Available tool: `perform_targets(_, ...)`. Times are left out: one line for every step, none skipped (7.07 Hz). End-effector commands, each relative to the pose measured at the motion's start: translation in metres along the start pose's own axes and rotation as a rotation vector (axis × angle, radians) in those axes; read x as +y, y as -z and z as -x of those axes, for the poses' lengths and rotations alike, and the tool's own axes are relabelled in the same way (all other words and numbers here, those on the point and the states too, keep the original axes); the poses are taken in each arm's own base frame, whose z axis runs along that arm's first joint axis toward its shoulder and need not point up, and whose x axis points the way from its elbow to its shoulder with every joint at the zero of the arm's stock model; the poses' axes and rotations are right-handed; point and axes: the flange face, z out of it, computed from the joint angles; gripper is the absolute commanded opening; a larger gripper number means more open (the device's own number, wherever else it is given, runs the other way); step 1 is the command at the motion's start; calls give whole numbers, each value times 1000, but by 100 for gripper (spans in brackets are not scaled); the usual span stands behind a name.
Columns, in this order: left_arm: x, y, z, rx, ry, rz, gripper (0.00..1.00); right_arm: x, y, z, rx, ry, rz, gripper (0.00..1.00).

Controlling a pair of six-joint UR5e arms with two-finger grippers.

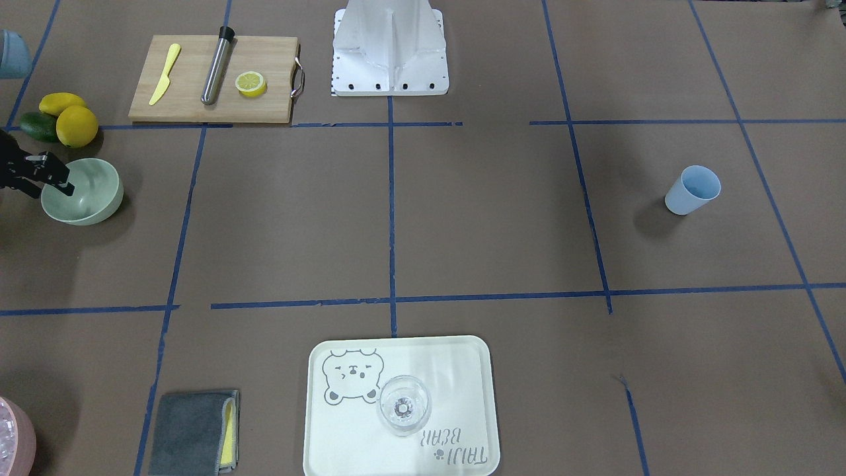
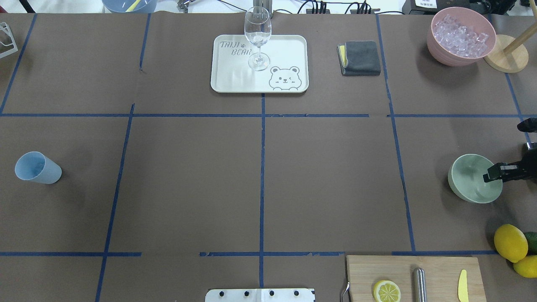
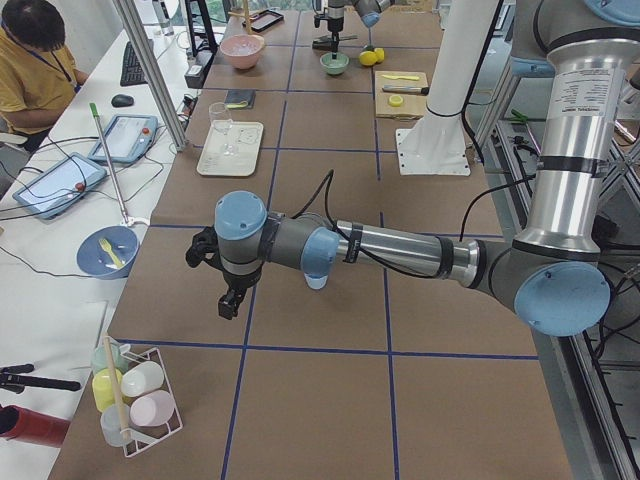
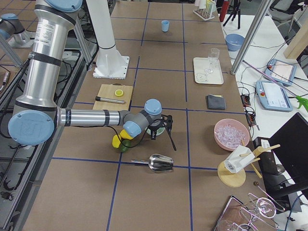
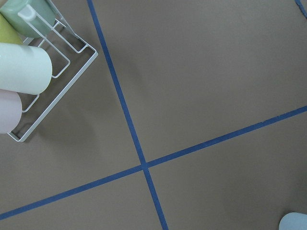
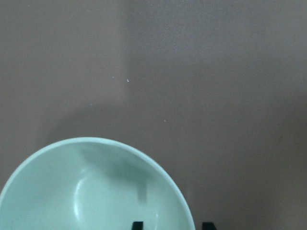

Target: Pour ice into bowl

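Nearest the robot, at the table's near edge on the right, a flat wooden cutting board (image 2: 440, 277) was seen. A round lemon slice (image 2: 387, 291), a shiny metal tube (image 2: 419, 285) and a small yellow plastic knife (image 2: 462, 291) were laid on it. Whole yellow lemons (image 2: 510, 242) were set just beside it, at the right edge.

A little farther out, close to the right edge, the round pale green bowl (image 2: 472, 178) was placed. The right gripper (image 6: 172, 225) was held at the bowl's rim. Its two black fingers (image 6: 137, 225) were spread a little, one inside the bowl and one outside. A gap was seen between the inner finger and the rim.

Near the left edge, a light blue plastic cup (image 2: 37, 167) was found. The left gripper (image 3: 228, 298) was hung over the table's left end, near a white wire rack (image 3: 140, 400) of cups. It was wide open.

At the far edge, a pale tray with a bear picture (image 2: 235, 79) was set, and a clear wine glass (image 2: 257, 37) was stood on it. A folded grey cloth (image 2: 361, 58) was laid to its right. In the far right corner, the clear ice cubes (image 2: 459, 33) were heaped in a round pink bowl (image 2: 436, 42).
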Motion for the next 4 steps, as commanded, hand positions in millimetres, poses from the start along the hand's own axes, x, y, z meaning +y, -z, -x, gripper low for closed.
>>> perform_targets(-1, 7, -6, -2, -10, -12, 100, 3, 2, -1, -7, -1, 6, 0)
perform_targets(3, 9, -9, -3, -13, -15, 100, 3, 12, 11, -33, 18, -8, 0)
perform_targets(1, 12, -12, -4, -21, -22, 100, 0, 26, 35, -74, 43, -19, 0)
perform_targets(-1, 17, -17, -5, -30, -31, 100, -10, 41, 63, -108, 6, -44, 0)
